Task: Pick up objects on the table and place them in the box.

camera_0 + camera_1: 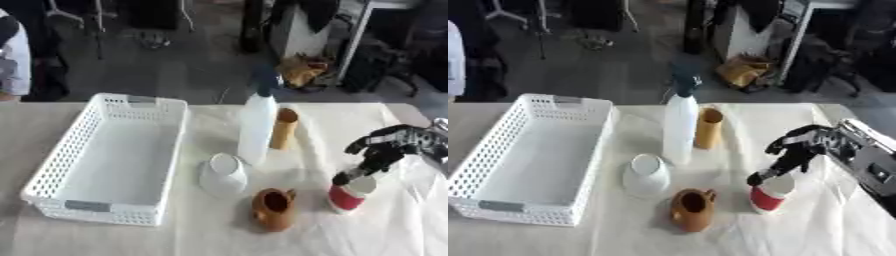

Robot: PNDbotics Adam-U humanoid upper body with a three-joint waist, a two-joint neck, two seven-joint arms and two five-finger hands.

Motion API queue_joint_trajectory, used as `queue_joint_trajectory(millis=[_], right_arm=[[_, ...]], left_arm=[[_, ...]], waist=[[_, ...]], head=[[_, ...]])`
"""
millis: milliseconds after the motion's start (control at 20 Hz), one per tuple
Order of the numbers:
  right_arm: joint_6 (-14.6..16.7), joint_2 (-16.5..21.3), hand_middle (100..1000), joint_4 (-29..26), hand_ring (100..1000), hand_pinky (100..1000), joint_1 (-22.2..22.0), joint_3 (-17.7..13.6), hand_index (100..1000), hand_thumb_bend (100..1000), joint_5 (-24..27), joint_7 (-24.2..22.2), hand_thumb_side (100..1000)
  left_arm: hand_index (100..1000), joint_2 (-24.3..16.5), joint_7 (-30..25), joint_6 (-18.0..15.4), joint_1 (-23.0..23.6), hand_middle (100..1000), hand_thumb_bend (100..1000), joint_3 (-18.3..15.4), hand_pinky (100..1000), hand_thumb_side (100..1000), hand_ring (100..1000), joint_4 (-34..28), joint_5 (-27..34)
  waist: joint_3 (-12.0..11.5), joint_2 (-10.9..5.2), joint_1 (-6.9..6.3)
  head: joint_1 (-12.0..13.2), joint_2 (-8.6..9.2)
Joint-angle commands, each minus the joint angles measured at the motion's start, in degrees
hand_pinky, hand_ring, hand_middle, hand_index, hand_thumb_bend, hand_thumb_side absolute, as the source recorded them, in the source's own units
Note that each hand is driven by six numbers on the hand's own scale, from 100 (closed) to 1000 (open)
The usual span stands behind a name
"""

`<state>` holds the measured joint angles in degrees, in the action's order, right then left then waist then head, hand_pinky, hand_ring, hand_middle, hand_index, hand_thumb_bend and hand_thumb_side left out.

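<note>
White basket [52,165] left; spray bottle [258,127], tan tube [283,129] upright; white cup [223,172], brown mug [273,207], red-white cup [348,196] nearer.

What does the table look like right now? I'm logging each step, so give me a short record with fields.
basket: white basket on the left, nothing in it
spray bottle: white spray bottle upright at the centre
tube: tan tube upright beside it
bowl: white bowl
jug: brown jug nearest the camera
cup: red and white cup
right hand: right hand, fingers reaching down onto the cup
left hand: not visible
</note>
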<state>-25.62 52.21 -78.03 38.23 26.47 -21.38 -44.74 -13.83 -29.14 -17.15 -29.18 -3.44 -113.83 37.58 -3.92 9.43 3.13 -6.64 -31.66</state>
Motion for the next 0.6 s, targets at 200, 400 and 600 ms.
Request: queue_joint_trajectory(millis=[200, 400, 600], right_arm=[[-3.8, 2.44, 1000, -0.58, 1000, 740, 0.24, -0.25, 1000, 788, 1.48, -5.22, 538], [-4.31, 2.81, 1000, -1.21, 1000, 745, 0.25, -0.32, 1000, 857, 2.13, -6.43, 539], [-4.63, 3.04, 1000, -2.62, 1000, 749, 0.53, 0.54, 1000, 792, 2.17, -7.18, 545]], left_arm=[[818, -0.27, -0.09, 0.96, -0.58, 763, 100, -0.55, 958, 879, 864, -0.76, -0.01], [815, -0.24, -0.01, 1.25, -0.4, 760, 100, -0.65, 959, 877, 859, -0.76, -0.22], [813, -0.2, -0.06, 1.57, -0.36, 758, 100, -0.61, 959, 882, 856, -0.76, -0.39]], waist=[[-0.08, -0.81, 0.09], [0.04, -0.81, 0.26], [0.21, -0.83, 0.49]], head=[[0.0, -0.21], [0.05, -0.45], [-0.03, -0.53]])
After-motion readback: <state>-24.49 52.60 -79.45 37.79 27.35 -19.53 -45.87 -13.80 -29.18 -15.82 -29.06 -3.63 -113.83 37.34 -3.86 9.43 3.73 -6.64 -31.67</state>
